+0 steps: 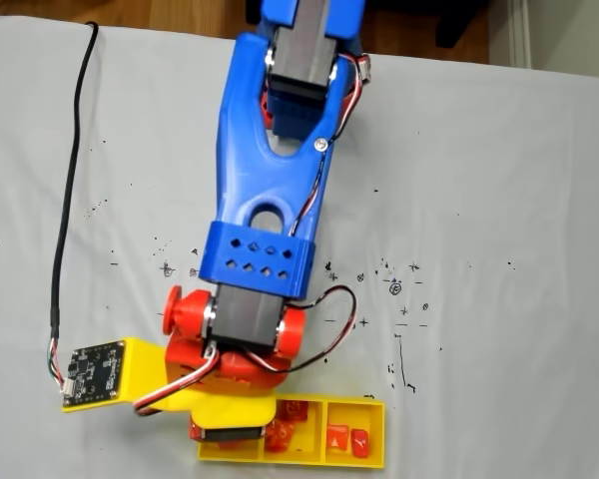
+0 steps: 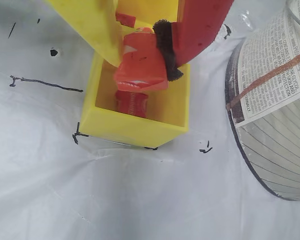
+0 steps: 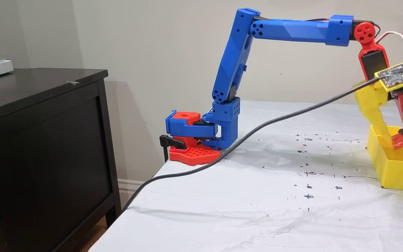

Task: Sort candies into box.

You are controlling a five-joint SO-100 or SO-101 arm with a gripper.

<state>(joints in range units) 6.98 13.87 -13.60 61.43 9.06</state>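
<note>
My claw (image 2: pixel 150 65) was closed on one candy (image 2: pixel 140 67), pinched between my yellow finger (image 2: pixel 90 25) and the black foam pad on my red finger (image 2: pixel 200 25), and it hung over the end compartment of the yellow box (image 2: pixel 135 132). Directly beneath it, on that compartment's floor, lay a second candy (image 2: pixel 131 103); in the fixed view from above, more candies (image 1: pixel 347 439) sat in the neighbouring compartments off to one side of me. I judged the held piece light and slightly yielding: a small square in crinkled, glossy orange-red wrapper with faint white print, likely slick enough to slip, so gripping across its flat faces with the foam pad seemed the sound hold. The box looked like stiff, smooth moulded plastic with thin straight walls, low and long. It rested on a wrinkled white sheet (image 2: pixel 115 200) spotted with black pen marks. To one side of my claw in the wrist view stood a round tin (image 2: pixel 275 100) with a printed paper label.
</note>
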